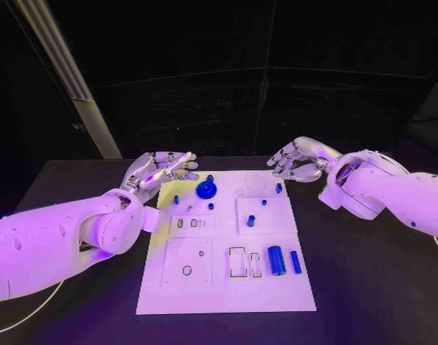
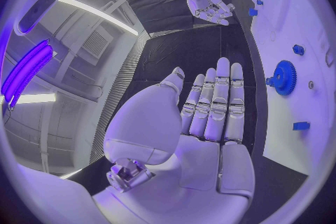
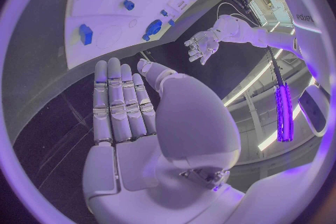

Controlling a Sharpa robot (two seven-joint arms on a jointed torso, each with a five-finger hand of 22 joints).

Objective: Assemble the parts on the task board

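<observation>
Black table [image 1: 385,287] | task board [image 1: 204,287] far edge dim | small parts unclear

My head camera looks forward and down at a slant on the flat white rectangular task board [image 1: 226,287] from well above, taking in the whole black table [image 1: 374,287]. Each wrist camera sits close behind its own silver hand, left hand [image 2: 210,117] and right hand [image 3: 129,109], facing along the palm. All three views share the board's far end with the blue toothed gear [image 1: 207,189] [image 2: 284,77] [image 3: 153,27].
</observation>
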